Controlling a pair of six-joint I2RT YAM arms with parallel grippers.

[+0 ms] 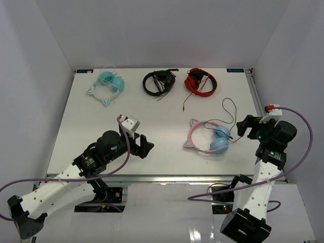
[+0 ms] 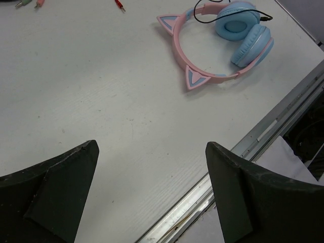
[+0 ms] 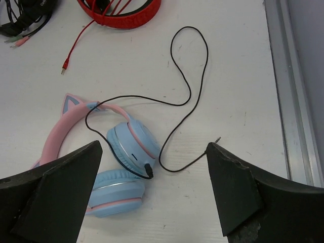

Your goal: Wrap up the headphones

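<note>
The headphones (image 1: 207, 137) lie flat on the table right of centre, with a pink cat-ear headband and light blue earcups. They also show in the left wrist view (image 2: 223, 45) and in the right wrist view (image 3: 124, 162). Their thin black cable (image 3: 190, 91) runs loose in loops across the table to a free plug (image 3: 217, 138). My left gripper (image 1: 144, 145) is open and empty, to the left of the headphones. My right gripper (image 1: 246, 126) is open and empty, just right of the earcups, above the cable's end.
All-teal cat-ear headphones (image 1: 107, 85), black headphones (image 1: 159, 82) and red headphones (image 1: 200, 81) with a red cable (image 3: 81, 43) lie along the back of the table. The table's metal edge rail (image 2: 263, 136) runs near the front and along the right side (image 3: 288, 91).
</note>
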